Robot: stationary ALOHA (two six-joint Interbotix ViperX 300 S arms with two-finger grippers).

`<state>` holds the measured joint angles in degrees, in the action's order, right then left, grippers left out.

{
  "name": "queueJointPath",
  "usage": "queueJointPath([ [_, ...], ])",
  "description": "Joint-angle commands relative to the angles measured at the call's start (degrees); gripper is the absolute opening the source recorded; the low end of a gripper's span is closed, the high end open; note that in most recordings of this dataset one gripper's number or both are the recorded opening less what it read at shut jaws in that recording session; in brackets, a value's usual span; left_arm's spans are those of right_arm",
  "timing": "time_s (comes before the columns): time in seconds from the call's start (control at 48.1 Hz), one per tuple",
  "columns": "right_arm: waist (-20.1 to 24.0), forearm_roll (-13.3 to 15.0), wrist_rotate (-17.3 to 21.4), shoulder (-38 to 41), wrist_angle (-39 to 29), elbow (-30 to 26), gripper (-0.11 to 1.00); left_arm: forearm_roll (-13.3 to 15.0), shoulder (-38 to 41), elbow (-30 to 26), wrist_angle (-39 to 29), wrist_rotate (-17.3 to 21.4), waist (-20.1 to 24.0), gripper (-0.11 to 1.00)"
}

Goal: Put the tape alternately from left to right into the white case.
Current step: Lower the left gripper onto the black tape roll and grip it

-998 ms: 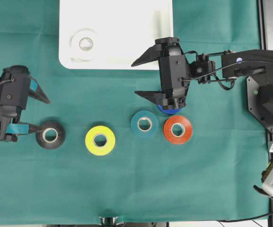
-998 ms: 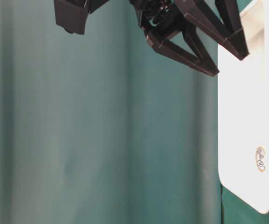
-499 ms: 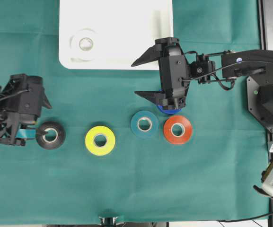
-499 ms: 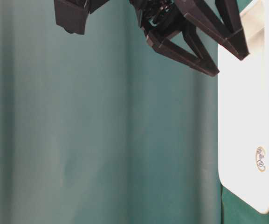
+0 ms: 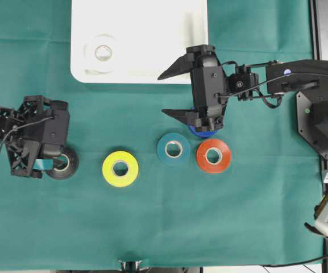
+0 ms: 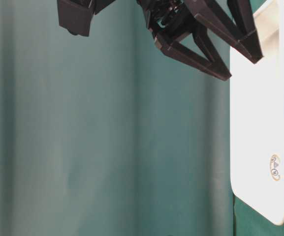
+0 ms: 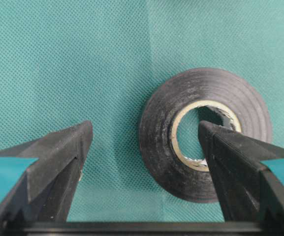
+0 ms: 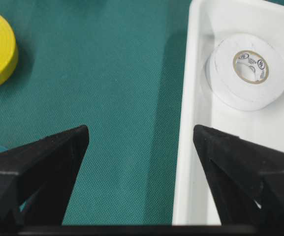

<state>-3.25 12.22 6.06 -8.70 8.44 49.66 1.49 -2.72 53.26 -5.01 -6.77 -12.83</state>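
The white case [image 5: 152, 34] lies at the top with a white tape [image 5: 103, 53] flat in its left end. On the green cloth sit a black tape [image 5: 68, 165], yellow tape [image 5: 120, 168], teal tape [image 5: 173, 149] and orange-red tape [image 5: 213, 155]. A blue tape [image 5: 204, 133] peeks from under the right arm. My left gripper [image 5: 57, 145] points down, open, at the black tape [image 7: 201, 132]: one finger over its core, the other outside its left rim. My right gripper [image 5: 164, 94] hangs open and empty beside the case's near edge [image 8: 188, 147].
The green cloth [image 5: 152, 227] covers the table; its right border meets the right arm's black base [image 5: 323, 114]. In the table-level view the right gripper's fingers [image 6: 215, 69] hang beside the case's rim [image 6: 260, 123].
My left gripper has moved right and tipped downward over the black tape, its fingers now straddling the roll's left wall. The right arm and all rolls have stayed put.
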Motion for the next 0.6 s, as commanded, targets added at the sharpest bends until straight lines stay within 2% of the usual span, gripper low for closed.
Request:
queueJointPath([
  [0.0, 0.2, -0.1, 0.1, -0.6, 0.4, -0.8, 0.70, 0.0, 0.3, -1.3, 0.4, 0.2, -0.1, 0.90],
  [0.208, 0.2, -0.1, 0.1, -0.6, 0.4, -0.7, 0.70, 0.0, 1.2, -1.4, 0.4, 0.2, -0.2, 0.88],
  [0.353, 0.2, -0.1, 0.1, -0.6, 0.5, -0.5, 0.70, 0.0, 1.2, -1.4, 0.4, 0.3, -0.2, 0.80],
  [0.436, 0.2, -0.1, 0.1, -0.6, 0.5, -0.5, 0.70, 0.0, 1.3, -1.2, 0.4, 0.4, -0.2, 0.66],
  [0.582, 0.2, -0.1, 0.1, -0.6, 0.5, -0.5, 0.70, -0.1, 1.2, -1.1, 0.4, 0.4, -0.2, 0.27],
])
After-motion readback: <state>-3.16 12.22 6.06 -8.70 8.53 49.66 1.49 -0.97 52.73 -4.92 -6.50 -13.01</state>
